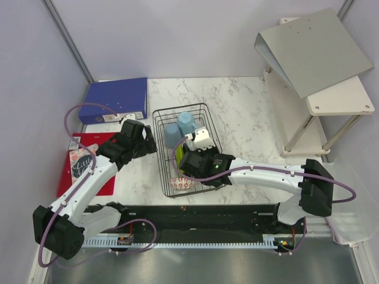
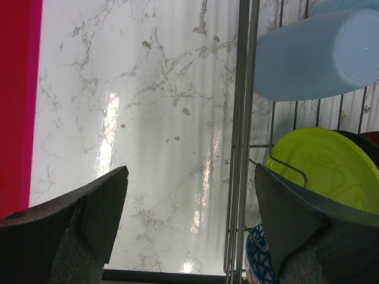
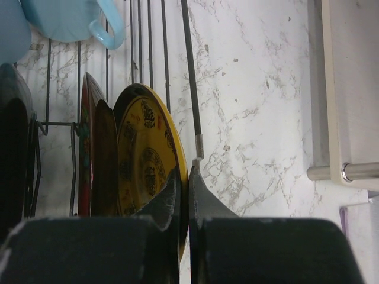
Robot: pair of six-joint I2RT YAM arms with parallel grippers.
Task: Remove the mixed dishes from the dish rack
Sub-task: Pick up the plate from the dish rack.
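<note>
The right fingers (image 3: 208, 207) are clenched on the rim of the yellow-brown patterned plate (image 3: 145, 171). The plate stands on edge in the dish rack (image 1: 177, 109), just inside its right wall, with two light blue cups (image 1: 185, 122) standing upside down at the rack's far end. The left fingers (image 2: 89, 207) are spread wide and grasp nothing, poised over the marble worktop (image 2: 148, 118) just outside the rack's left wall, close to the lime green plate (image 2: 325, 165) and the blue patterned bowl (image 2: 260, 260) inside it.
</note>
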